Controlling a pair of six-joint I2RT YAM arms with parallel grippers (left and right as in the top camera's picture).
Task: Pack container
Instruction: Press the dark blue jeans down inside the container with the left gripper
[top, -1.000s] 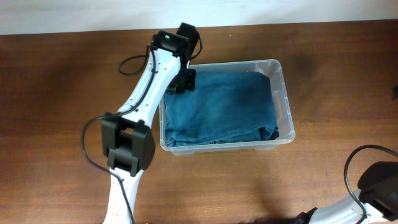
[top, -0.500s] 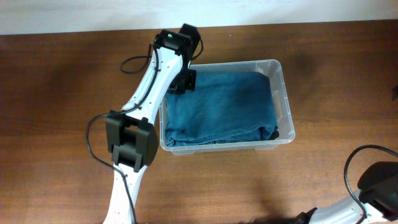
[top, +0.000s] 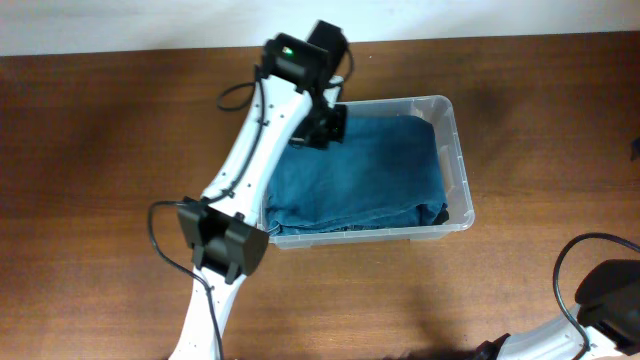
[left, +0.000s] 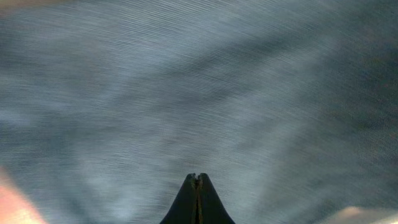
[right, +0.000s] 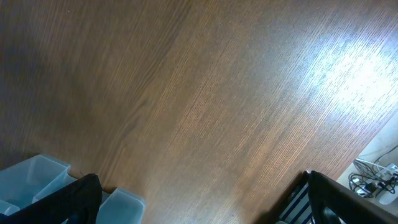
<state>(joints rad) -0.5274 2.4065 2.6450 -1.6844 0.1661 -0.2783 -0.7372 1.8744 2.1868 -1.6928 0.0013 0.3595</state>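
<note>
The container (top: 456, 150), a clear plastic tub, stands at the table's middle right. A folded blue denim cloth (top: 375, 175) fills it. My left gripper (top: 322, 130) is over the tub's back left part, well above the cloth. In the left wrist view the blurred cloth (left: 186, 93) fills the frame and the gripper's fingertips (left: 197, 178) are pressed together with nothing between them. My right gripper (right: 205, 199) is open and empty over bare table. The tub's white label is hidden.
The right arm's base (top: 610, 290) sits at the front right corner with a black cable (top: 565, 270). The right wrist view shows pale translucent plastic pieces (right: 37, 177) at the bottom left and wires (right: 373, 180) past the table edge.
My left gripper has moved right from the tub's back left corner to further over the cloth. The cloth and tub have not shifted. The right arm has not moved.
</note>
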